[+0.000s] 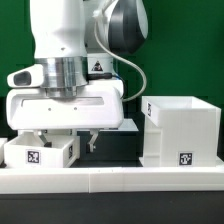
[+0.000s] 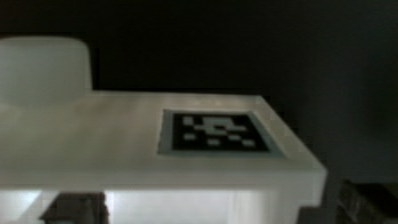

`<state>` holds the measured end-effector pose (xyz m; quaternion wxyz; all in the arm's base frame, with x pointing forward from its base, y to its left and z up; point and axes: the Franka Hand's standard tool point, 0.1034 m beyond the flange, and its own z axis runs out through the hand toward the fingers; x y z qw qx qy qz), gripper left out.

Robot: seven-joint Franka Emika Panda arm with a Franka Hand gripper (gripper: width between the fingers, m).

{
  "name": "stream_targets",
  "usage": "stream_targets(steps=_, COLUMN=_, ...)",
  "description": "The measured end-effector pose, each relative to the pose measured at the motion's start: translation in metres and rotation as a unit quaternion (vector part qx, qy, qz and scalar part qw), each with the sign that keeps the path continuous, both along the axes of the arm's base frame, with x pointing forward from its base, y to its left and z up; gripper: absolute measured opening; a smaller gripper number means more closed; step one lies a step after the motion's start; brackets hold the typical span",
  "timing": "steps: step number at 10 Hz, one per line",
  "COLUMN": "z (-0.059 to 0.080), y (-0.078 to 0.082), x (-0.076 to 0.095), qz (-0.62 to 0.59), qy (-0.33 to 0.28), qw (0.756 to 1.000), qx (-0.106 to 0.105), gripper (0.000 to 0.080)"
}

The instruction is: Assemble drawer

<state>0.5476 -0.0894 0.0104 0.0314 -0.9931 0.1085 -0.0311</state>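
A small white open-topped tray (image 1: pixel 40 152) with a black-and-white tag on its front sits at the exterior view's lower left, just behind the low border wall. My gripper (image 1: pixel 70 142) hangs straight down over the tray's right part, with the jaws wide apart and one finger (image 1: pixel 92 141) outside the tray's right wall. In the wrist view the tray's tagged white face (image 2: pixel 214 130) shows above the dark fingertips (image 2: pixel 71 206) and a side wall between them, with my gripper (image 2: pixel 217 208) open around it. The large cube housing (image 1: pixel 182 128) stands at the right. Only a sliver of the second tray is in view, at the exterior view's far left edge.
The low white border wall (image 1: pixel 120 180) runs along the front. A green backdrop stands behind the black table. A blurred pale white shape (image 2: pixel 45 65) lies beyond the tray in the wrist view, and I cannot tell what it is.
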Motion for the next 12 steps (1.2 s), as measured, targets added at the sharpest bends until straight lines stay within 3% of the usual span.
stream_targets(steps=3, z=-0.0045, y=0.0022, x=-0.0018, qz=0.002, qy=0.0, qw=1.0, qx=-0.002, gripper=0.0649)
stream_targets(steps=5, z=-0.005, y=0.002, x=-0.0021, qz=0.002, qy=0.0, qw=1.0, qx=-0.002, gripper=0.0395)
stream_targets(steps=6, z=-0.0051, y=0.002, x=-0.0022, qz=0.002, qy=0.0, qw=1.0, qx=-0.002, gripper=0.0395)
stream_targets(steps=8, z=-0.0054, y=0.0027, x=-0.0024, qz=0.003, qy=0.0, qw=1.0, qx=-0.002, gripper=0.0059)
stream_targets(steps=12, z=-0.0038, y=0.0033, x=-0.0008, qz=0.007, qy=-0.004, qw=1.0, qx=-0.004, gripper=0.0041)
